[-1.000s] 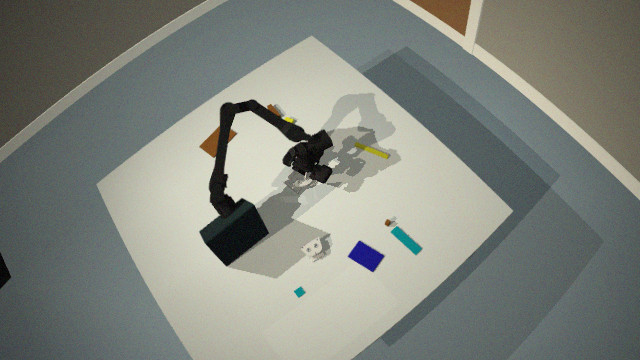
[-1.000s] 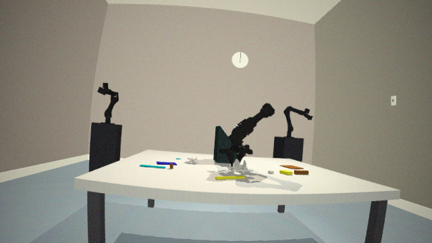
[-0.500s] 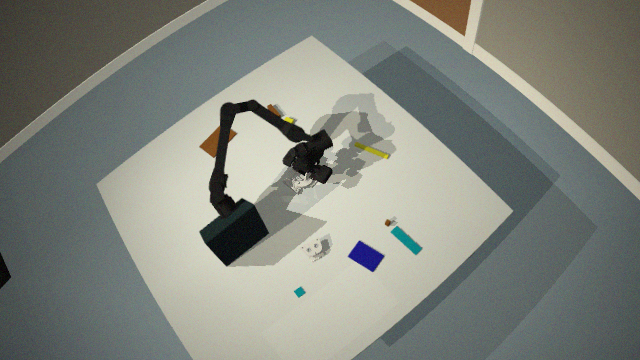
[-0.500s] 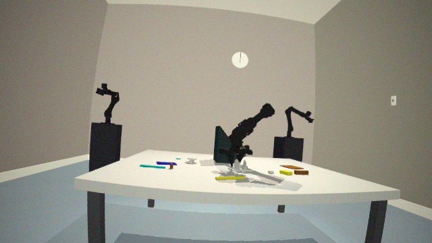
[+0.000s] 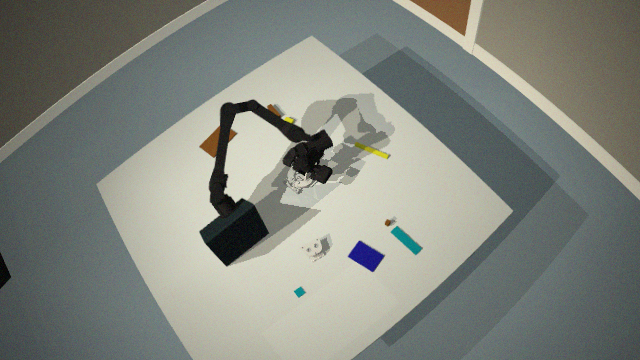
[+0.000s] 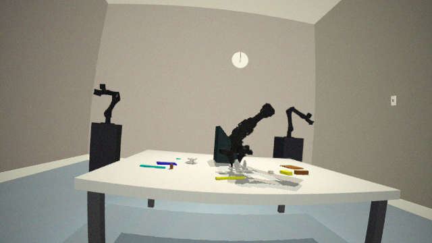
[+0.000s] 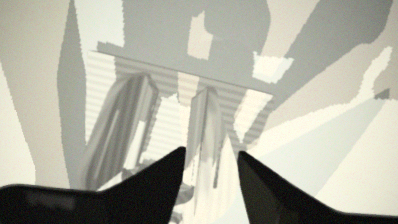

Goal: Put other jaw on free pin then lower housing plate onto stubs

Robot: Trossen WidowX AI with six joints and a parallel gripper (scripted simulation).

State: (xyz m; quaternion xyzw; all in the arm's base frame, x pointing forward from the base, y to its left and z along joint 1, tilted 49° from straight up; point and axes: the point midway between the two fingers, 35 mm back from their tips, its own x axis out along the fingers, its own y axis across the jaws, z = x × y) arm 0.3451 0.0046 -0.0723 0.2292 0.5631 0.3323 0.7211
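Note:
My gripper (image 6: 235,163) (image 7: 211,154) points down over the ribbed white base and is shut on one pale grey jaw (image 7: 206,122), which stands upright between the fingertips. The other jaw (image 7: 120,130) (image 6: 244,165) stands on the base at the left in the wrist view, a gap away from the held one. The ribbed base (image 7: 102,75) lies flat on the table. The lower ends of the jaws, the gear teeth and the pins are mostly hidden by the fingers. The white housing plate (image 5: 314,249) (image 6: 191,161) lies apart on the table, with small round features on it.
A yellow bar (image 5: 372,150) lies beyond the base. A blue block (image 5: 366,256), a teal strip (image 5: 406,240), a small brown piece (image 5: 387,222) and a teal square (image 5: 299,292) lie around the housing plate. An orange plate (image 5: 212,144) and a yellow block (image 5: 289,120) lie by the arm.

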